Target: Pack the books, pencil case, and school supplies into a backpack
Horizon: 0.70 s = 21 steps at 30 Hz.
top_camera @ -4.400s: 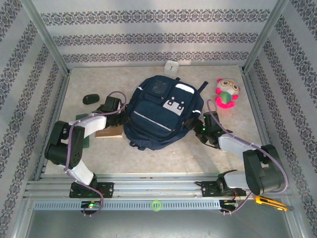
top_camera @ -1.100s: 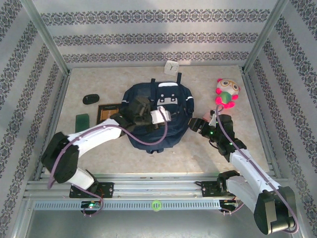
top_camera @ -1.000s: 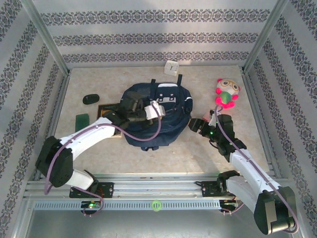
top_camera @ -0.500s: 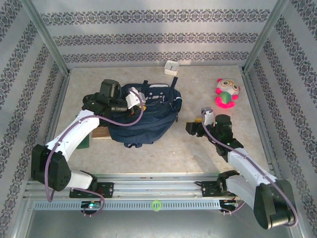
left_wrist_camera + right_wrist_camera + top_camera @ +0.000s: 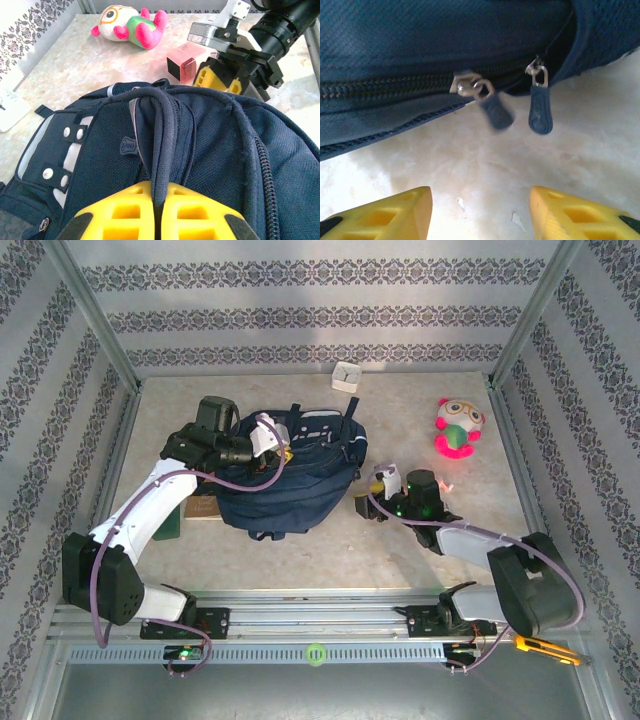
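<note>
On tabletop (image 5: pixel 400 550) centre: backpack (image 5: pixel 290 480), zip (image 5: pixel 395 87) closed, handle (image 5: pixel 160 145) pinched by left hand (image 5: pixel 159 217); right hand (image 5: pixel 480 210) open at 4 o'clock; books (image 5: pixel 205 508), pencil case (image 5: pixel 184 64) unpacked.

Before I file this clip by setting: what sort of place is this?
Probably a robot test cell, not a real room: wallpapered panels in a metal frame, a left arm and right arm bolted to a rail, a backpack and plush toy as props.
</note>
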Each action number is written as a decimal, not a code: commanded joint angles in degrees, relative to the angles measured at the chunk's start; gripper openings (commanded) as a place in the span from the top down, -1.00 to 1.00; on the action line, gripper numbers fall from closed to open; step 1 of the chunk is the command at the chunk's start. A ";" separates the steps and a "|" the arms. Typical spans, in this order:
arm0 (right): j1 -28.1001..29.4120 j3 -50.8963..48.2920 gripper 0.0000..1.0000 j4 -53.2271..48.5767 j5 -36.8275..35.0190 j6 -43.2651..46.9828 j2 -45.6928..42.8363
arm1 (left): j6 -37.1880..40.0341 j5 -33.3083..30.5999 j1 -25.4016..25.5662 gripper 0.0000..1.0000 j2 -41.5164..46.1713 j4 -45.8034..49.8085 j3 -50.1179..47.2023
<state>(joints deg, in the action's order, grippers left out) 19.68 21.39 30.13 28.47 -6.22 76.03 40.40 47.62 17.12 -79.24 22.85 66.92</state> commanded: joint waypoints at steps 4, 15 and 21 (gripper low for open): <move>0.52 2.16 0.15 13.64 5.89 9.14 5.43 | 1.18 4.95 -0.88 1.00 2.56 -5.26 1.43; -0.78 1.85 0.37 14.78 13.12 12.12 6.28 | 1.78 4.95 -0.87 1.00 2.25 -4.92 1.55; -2.98 1.51 0.74 16.19 14.69 10.71 6.15 | 1.25 5.08 -0.93 1.00 2.26 -5.84 1.15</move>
<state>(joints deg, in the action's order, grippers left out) 17.78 22.37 43.22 39.81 4.82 81.91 40.75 48.01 17.12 -79.24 22.74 66.92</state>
